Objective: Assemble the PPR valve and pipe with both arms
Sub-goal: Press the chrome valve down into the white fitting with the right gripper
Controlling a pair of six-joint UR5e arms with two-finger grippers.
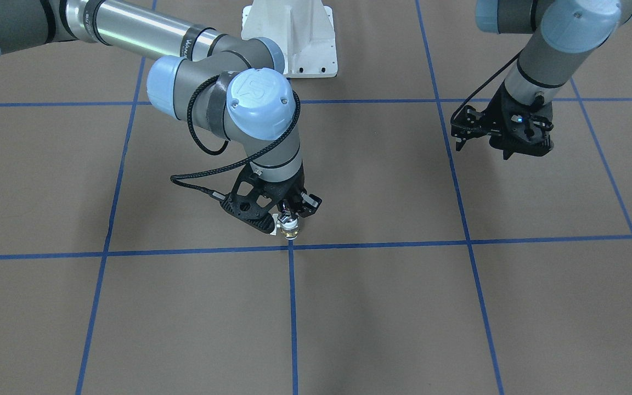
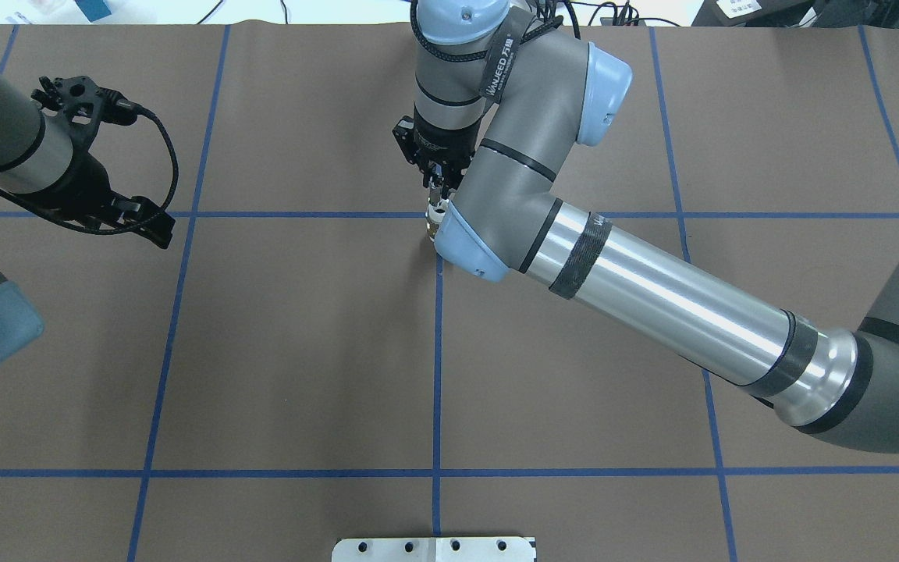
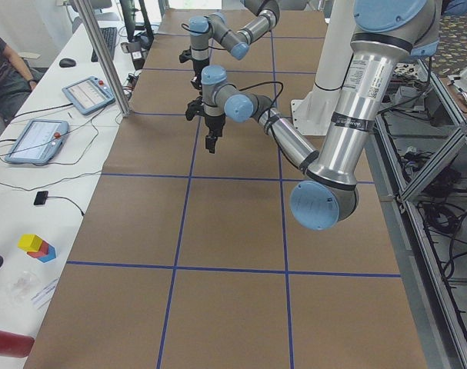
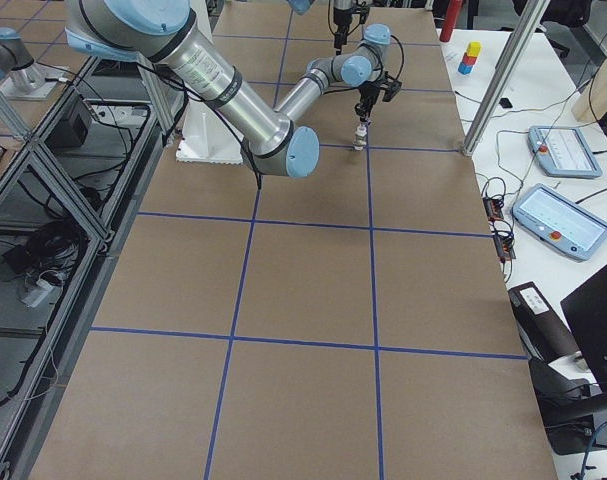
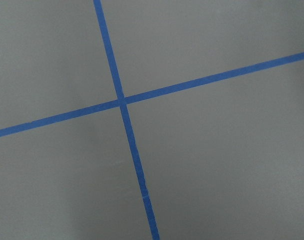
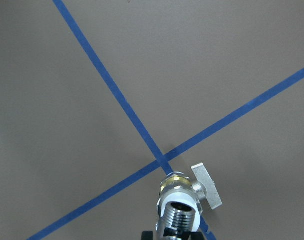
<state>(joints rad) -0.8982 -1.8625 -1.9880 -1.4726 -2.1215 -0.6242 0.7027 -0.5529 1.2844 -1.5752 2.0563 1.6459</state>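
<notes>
My right gripper [image 1: 292,215] points down and is shut on the top of the PPR valve [image 1: 289,229], which hangs upright just over a blue tape crossing [image 1: 291,247]. In the right wrist view the valve [image 6: 175,192] shows a brass middle, a white collar and a side handle [image 6: 207,187]. A silver threaded piece [image 6: 179,218], apparently the pipe, sits against the collar between the jaws. No loose pipe shows on the table. My left gripper [image 1: 458,133] hovers empty above the table well to the side. Its jaws look open.
The white pedestal base [image 1: 294,49] stands at the table's robot-side edge. Blue tape lines [image 5: 122,102] grid the brown table cover. A metal post [image 4: 493,80], two tablets [image 4: 558,150] and coloured blocks [image 3: 37,247] are on the side bench past the far edge.
</notes>
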